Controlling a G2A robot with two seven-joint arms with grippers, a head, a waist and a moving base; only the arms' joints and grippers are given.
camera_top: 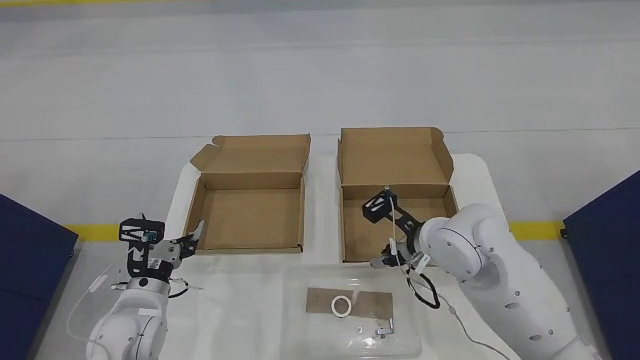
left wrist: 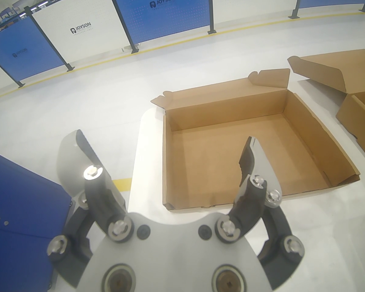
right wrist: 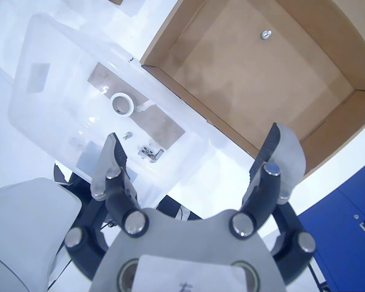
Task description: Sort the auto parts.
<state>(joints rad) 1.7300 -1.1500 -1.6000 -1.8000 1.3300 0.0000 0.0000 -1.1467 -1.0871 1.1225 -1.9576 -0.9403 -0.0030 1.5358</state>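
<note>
My left gripper (left wrist: 164, 136) hangs at about 8 o'clock on the table (camera_top: 320, 260), just off the near-left corner of the left box (camera_top: 250, 218). Its fingers are spread wide and hold nothing. I judge it waits there to be clear of the tray, yet within reach of that box when a part for it comes up. The left box sits at 11 o'clock with its lid folded back and its floor bare, so nothing is sorted into it yet.

At 6 o'clock lies the clear tray (camera_top: 300, 310), my supply of parts. In it a white ring (right wrist: 122, 104) rests on a brown sheet (right wrist: 167, 132). Near the ring lie a tray bolt (right wrist: 128, 136) and a metal bracket (right wrist: 150, 152), close together but apart. These are left to sort.

The right box (right wrist: 255, 77) sits at 1 o'clock, lid back too, and a boxed bolt (right wrist: 265, 34) lies alone on its floor. My right gripper (right wrist: 193, 132) hovers over the box's near edge, between box and tray, fingers spread wide with nothing between them. Since one bolt already lies here, I judge this box takes the bolts. The tray bolt would be my next pick. It is small and lies flat on slick plastic, so it calls for a low, centred pinch.
</note>
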